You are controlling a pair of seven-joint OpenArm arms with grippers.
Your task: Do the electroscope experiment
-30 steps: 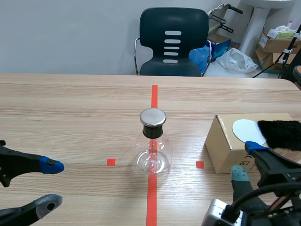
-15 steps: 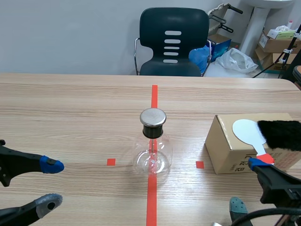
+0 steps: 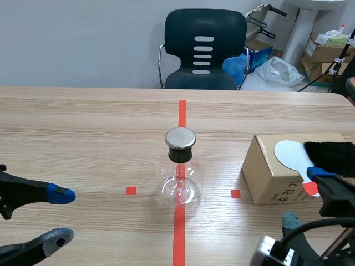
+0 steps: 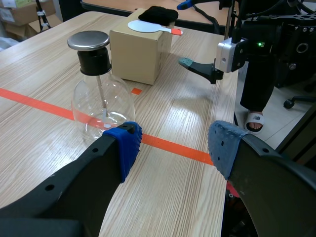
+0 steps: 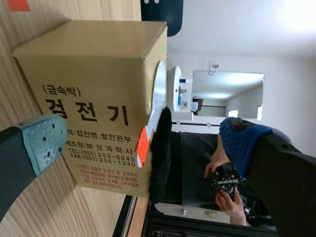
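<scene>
Electroscope (image 3: 181, 174) stands mid-bench (image 3: 83, 127) on the red tape line, a glass flask capped by a metal disc, with only a thin rod hanging inside. The experiment looks barely begun. The paddle (image 3: 291, 152) and fur (image 3: 331, 157) lie ungripped on top of the closed box (image 3: 266, 177) at right, so rubbing and charging remain. The right claw (image 3: 303, 197) hovers released at the box's near side, and the left claw (image 3: 60, 216) gapes empty at near left.
</scene>
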